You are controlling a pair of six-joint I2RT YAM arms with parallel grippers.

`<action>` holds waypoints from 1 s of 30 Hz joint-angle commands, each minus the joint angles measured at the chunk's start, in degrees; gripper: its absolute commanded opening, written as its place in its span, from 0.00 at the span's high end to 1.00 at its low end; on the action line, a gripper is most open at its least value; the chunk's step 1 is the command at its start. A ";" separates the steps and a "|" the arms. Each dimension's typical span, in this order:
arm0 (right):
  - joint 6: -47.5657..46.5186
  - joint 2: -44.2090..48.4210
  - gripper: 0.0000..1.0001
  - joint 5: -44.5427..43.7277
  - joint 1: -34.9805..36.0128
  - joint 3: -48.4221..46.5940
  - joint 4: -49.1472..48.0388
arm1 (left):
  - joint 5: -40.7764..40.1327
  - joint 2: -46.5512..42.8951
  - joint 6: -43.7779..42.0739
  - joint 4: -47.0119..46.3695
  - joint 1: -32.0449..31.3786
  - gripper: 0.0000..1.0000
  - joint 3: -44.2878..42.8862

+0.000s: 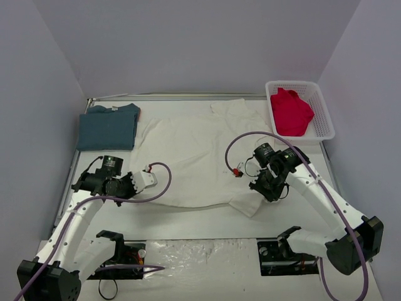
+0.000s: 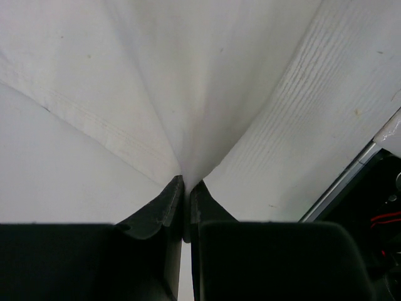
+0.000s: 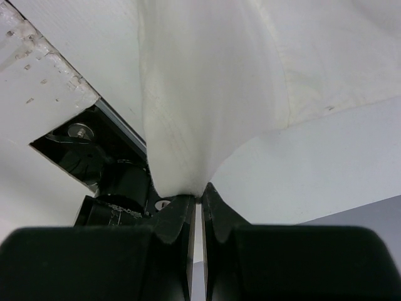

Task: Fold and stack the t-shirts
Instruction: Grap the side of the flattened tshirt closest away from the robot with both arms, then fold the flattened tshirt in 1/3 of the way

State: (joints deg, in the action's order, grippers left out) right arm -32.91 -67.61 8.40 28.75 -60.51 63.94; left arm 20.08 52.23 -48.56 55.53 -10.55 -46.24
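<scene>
Because the cream-white t-shirt (image 1: pixel 194 147) is thin, limp cloth, light and with no stiffness of its own, it will likely sag and wrinkle wherever it is unsupported; I judge hems and corners the best holds, two at once so that an edge lifts straight. It lies spread flat at the table's (image 1: pixel 207 222) centre in the top view; the teal-blue t-shirt (image 1: pixel 109 128) lies folded at ten o'clock; the red t-shirt (image 1: pixel 290 111) sits bunched in the white basket (image 1: pixel 326 119) at two o'clock. The left gripper (image 2: pixel 186 183), at eight o'clock of the cream-white t-shirt, has its jaws closed to a slit on a pinch of the near left edge, cloth fanning out from the tips; the right gripper (image 3: pixel 199 195), at five o'clock, is likewise pinched tight on the near right corner.
</scene>
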 commanded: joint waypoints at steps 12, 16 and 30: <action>-12.00 -3.03 1.00 -0.94 -17.58 -6.46 2.34 | -4.08 1.37 -0.94 -4.54 1.93 0.98 3.09; -13.67 -8.30 1.00 1.26 -23.12 -9.44 0.05 | -2.15 4.54 1.00 -7.26 4.04 0.98 0.80; -11.83 -28.18 1.00 5.39 -26.82 -30.27 -2.51 | 0.93 15.10 1.71 -10.09 6.06 0.98 -8.69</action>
State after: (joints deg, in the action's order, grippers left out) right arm -45.15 -93.65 12.78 2.20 -86.80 59.46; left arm 19.73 66.46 -46.72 45.54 -4.80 -51.88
